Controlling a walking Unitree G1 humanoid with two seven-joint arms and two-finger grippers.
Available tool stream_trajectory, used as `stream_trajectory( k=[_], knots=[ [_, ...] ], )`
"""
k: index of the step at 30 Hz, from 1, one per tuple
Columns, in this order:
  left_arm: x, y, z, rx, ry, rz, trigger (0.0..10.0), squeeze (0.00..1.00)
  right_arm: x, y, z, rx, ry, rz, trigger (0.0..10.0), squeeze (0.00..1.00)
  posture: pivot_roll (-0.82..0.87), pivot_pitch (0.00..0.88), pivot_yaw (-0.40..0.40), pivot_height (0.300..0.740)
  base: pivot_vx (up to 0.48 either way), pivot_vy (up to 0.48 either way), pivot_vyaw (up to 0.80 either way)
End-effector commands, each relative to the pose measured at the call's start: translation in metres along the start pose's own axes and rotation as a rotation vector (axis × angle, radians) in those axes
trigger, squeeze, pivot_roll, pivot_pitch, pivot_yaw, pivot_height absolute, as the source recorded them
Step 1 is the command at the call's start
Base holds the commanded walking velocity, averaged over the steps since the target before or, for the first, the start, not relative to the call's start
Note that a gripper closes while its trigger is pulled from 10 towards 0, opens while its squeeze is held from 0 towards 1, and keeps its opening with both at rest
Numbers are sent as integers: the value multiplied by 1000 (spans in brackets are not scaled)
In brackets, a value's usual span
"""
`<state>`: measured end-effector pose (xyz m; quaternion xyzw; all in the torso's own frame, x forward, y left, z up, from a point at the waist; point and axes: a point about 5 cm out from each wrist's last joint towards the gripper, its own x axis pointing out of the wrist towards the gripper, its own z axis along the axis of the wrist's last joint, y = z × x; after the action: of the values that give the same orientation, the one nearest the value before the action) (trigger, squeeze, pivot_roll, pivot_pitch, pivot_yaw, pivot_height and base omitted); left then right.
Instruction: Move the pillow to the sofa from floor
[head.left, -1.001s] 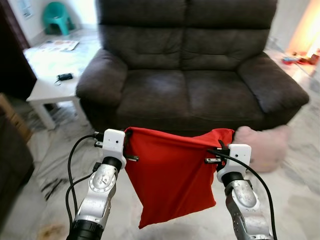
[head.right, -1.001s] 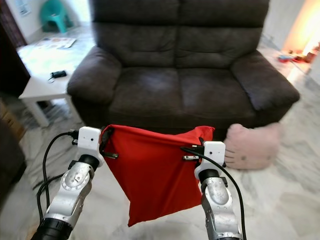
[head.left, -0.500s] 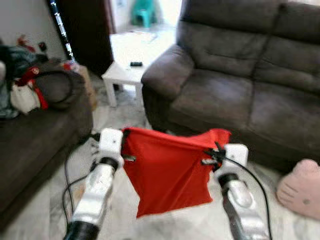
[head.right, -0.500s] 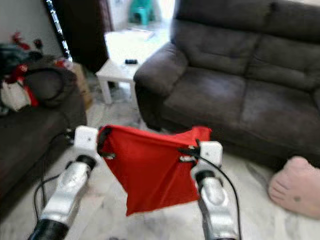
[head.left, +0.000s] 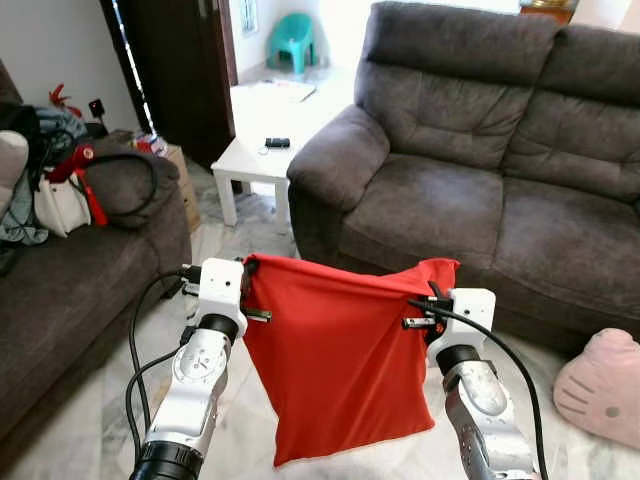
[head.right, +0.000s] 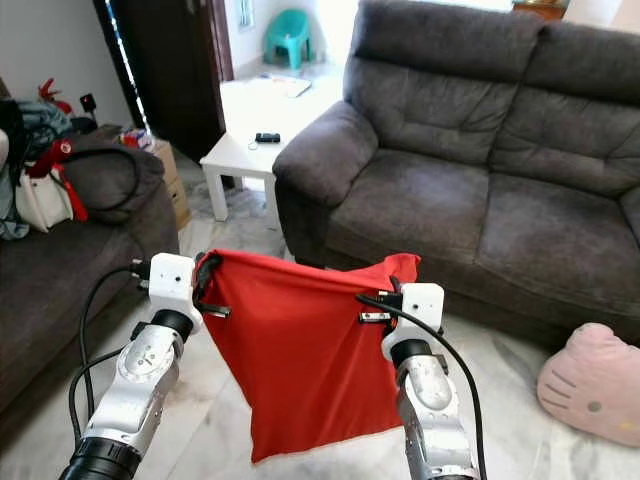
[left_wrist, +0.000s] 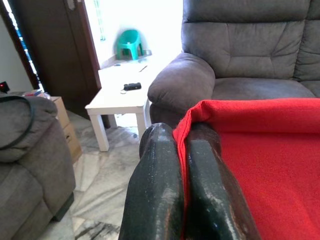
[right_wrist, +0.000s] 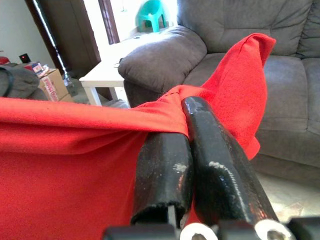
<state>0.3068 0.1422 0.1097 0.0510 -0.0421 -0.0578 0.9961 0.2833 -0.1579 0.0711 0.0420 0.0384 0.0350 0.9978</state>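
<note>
Both jaws are clamped tight on the top corners of a red cloth (head.left: 335, 370), the left gripper (head.left: 248, 290) and right gripper (head.left: 432, 305) holding it stretched between them so it hangs in front of the robot. Ahead stands the grey sofa (head.left: 470, 190), its seat bare. A white table (head.left: 255, 160) sits beside its arm. The pink pillow (head.left: 605, 390) lies on the floor, off to the right and untouched, so the move itself looks not yet begun.

Marble floor (head.left: 95, 425), white side table (head.left: 250, 160), dark door (head.left: 185, 70).
</note>
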Motion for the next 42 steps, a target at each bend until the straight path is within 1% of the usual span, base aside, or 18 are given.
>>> stream_trajectory(
  k=[1, 11, 14, 39, 42],
  knots=[
    [1, 17, 8, 2, -39, 81, 10000, 0, 5, -13, 27, 3, -129, -47, 10000, 0, -15, 0, -27, 736, 375, 0, 0],
    [1, 17, 8, 0, -39, 80, 10000, 0, 5, -10, 29, -26, -138, -21, 10000, 0, -13, 0, -27, 736, 381, 0, 0],
    [2, 18, 8, 2, -41, 80, 10000, 0, 4, -7, 30, -29, -146, -4, 10000, 0, -9, 0, -29, 736, 384, 0, 800],
    [2, 19, 10, 0, -45, 97, 10000, 0, 4, -3, 30, -28, -140, 28, 10000, 0, -3, 0, -38, 736, 383, 0, 800],
    [2, 19, 10, 0, -45, 98, 10000, 0, 4, -4, 29, -2, -138, 17, 10000, 0, -4, 0, -37, 736, 382, 0, 0]
  ],
)
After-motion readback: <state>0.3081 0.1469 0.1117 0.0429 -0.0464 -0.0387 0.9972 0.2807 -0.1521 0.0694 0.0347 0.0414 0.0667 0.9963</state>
